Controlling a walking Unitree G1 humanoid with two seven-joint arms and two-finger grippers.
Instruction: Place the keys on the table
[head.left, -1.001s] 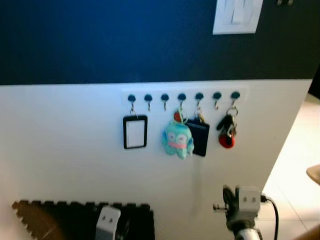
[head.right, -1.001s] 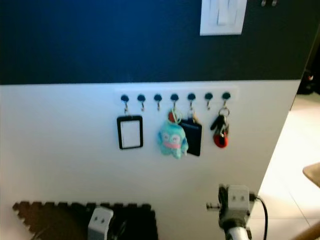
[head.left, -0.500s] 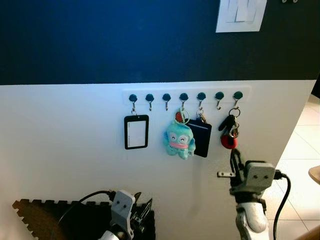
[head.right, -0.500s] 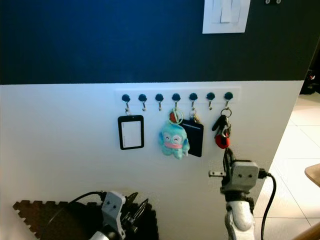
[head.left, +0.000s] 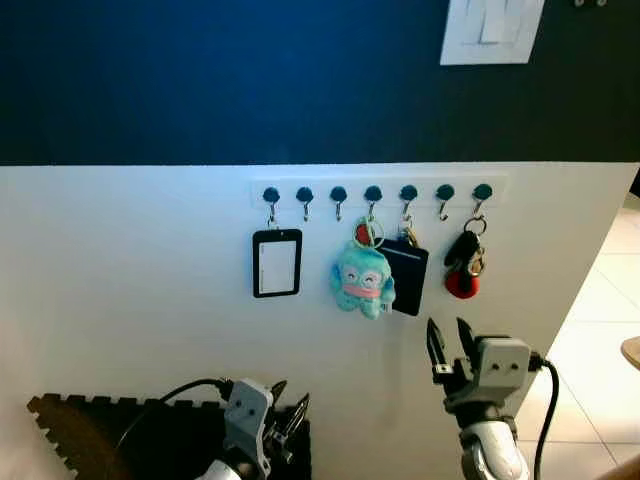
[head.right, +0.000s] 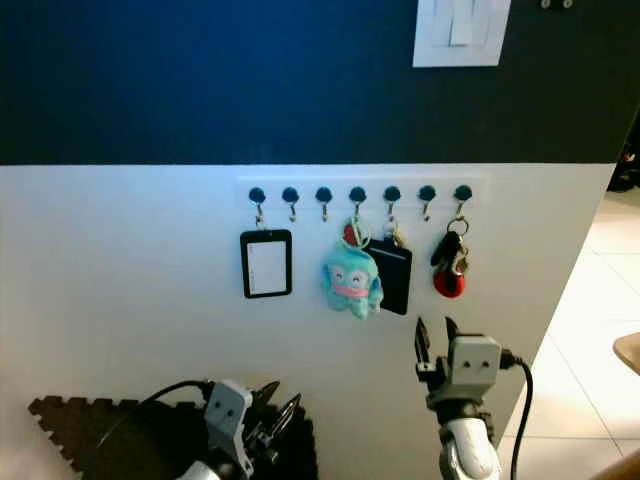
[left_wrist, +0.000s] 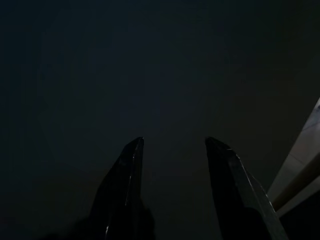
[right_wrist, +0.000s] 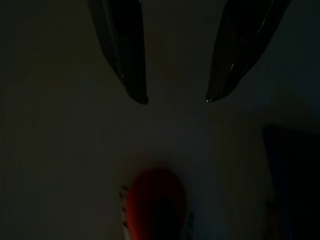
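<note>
A white rail of seven dark round-headed hooks is fixed to the white lower half of the wall, beneath a dark blue upper band that carries a white light switch plate. The bunch of black keys with a round red fob hangs from the hook at the robot's right end of the rail, not on any counter. On the same rail hang a black-framed white card holder, a turquoise plush figure with a pink mouth and a flat black wallet-like pouch (partly covered by the plush figure). The right claw is raised in front of the wall just below the keys, pointing upward, its two black fingers apart and touching nothing; in the right wrist view the red fob lies beyond the separated fingertips. The left claw sits low at the bottom of the view, fingers apart and empty, in front of a dark brown foam mat with toothed edges. The left wrist view is very dark and shows the two black fingers spread.
</note>
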